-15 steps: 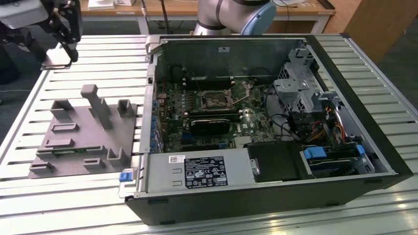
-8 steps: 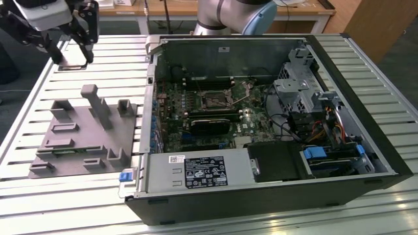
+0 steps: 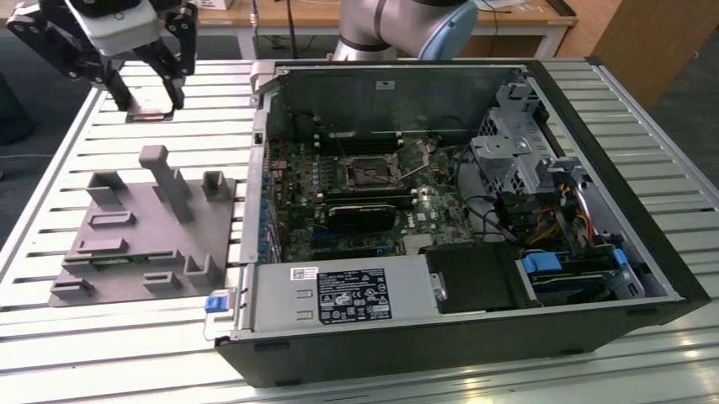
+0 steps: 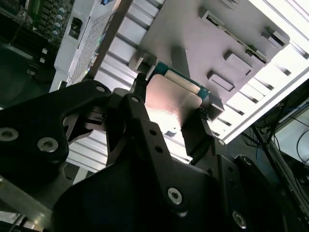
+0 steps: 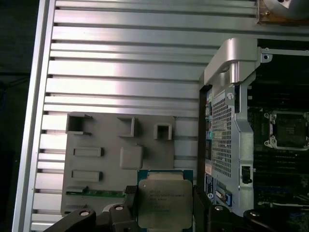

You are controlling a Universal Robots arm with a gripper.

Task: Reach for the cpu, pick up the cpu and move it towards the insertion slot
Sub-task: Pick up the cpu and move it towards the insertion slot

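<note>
The cpu (image 3: 148,114), a flat square chip with a silver metal top, hangs above the slatted table at the exterior view's far left, beyond the grey fixture. My gripper (image 3: 147,108) is shut on it, one finger on each side edge. In the first wrist view the cpu (image 5: 164,200) sits between the dark fingers (image 5: 129,198), above the fixture's edge. The second wrist view shows the cpu (image 4: 171,99) from below in my gripper (image 4: 171,96). The insertion slot (image 3: 369,171), a square socket with a dark centre and silver frame, lies on the motherboard inside the open case, well to the exterior view's right of the cpu; it is also in the first wrist view (image 5: 289,130).
The grey fixture plate (image 3: 118,261) with upright blocks lies on the aluminium slat table (image 3: 67,353). The open computer case (image 3: 629,194) has a raised side wall (image 3: 256,168) between fixture and motherboard. A long black card (image 3: 359,217) lies just in front of the socket, with the power supply (image 3: 337,295) nearer.
</note>
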